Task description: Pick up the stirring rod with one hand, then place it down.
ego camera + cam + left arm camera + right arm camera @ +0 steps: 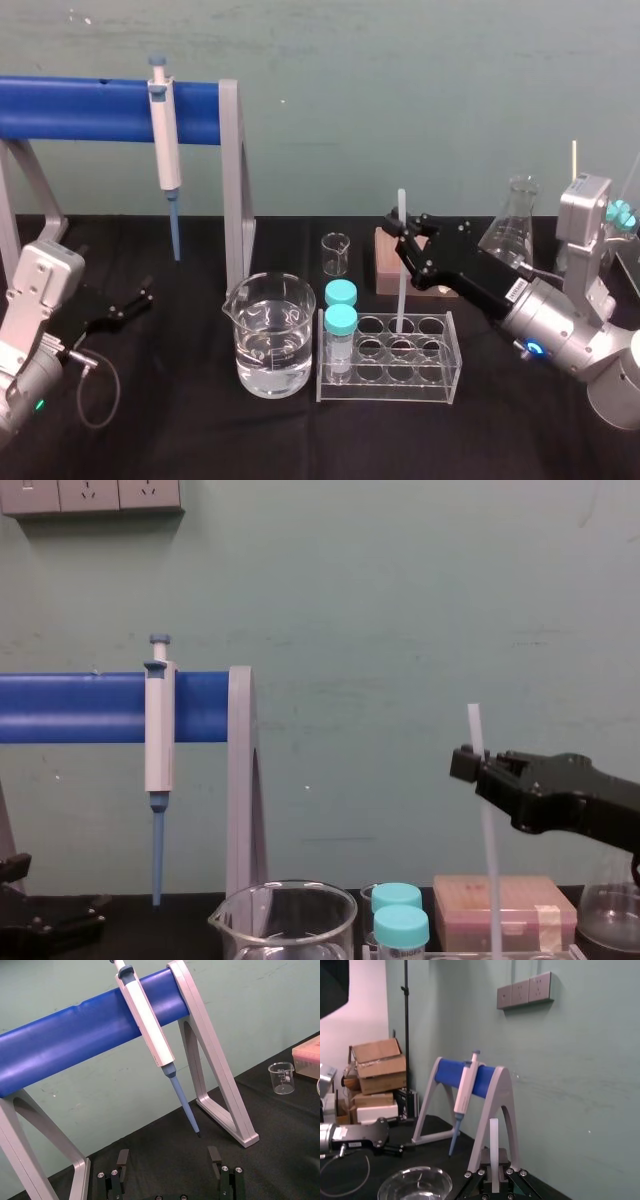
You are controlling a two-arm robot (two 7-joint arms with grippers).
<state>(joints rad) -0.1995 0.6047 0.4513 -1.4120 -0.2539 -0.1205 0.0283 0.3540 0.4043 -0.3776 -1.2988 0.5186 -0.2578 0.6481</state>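
The stirring rod [400, 285] is a thin white translucent stick standing almost upright, its lower end down in a back-row hole of the clear tube rack [441, 388]. My right gripper [402, 236] is shut on the rod near its upper part, reaching in from the right. The chest view shows the rod [488, 840] running above and below that gripper [470, 764]. In the right wrist view the rod [493, 1147] rises from between the closed jaws. My left gripper [134, 301] rests low at the far left, and its fingers [122, 1159] stand open on nothing.
A beaker of water [269, 336] and two teal-capped tubes [340, 322] stand left of the rod. A small beaker [336, 253], a brown box [384, 262] and a flask [511, 226] sit behind. A pipette [164, 142] hangs on the blue stand [90, 108].
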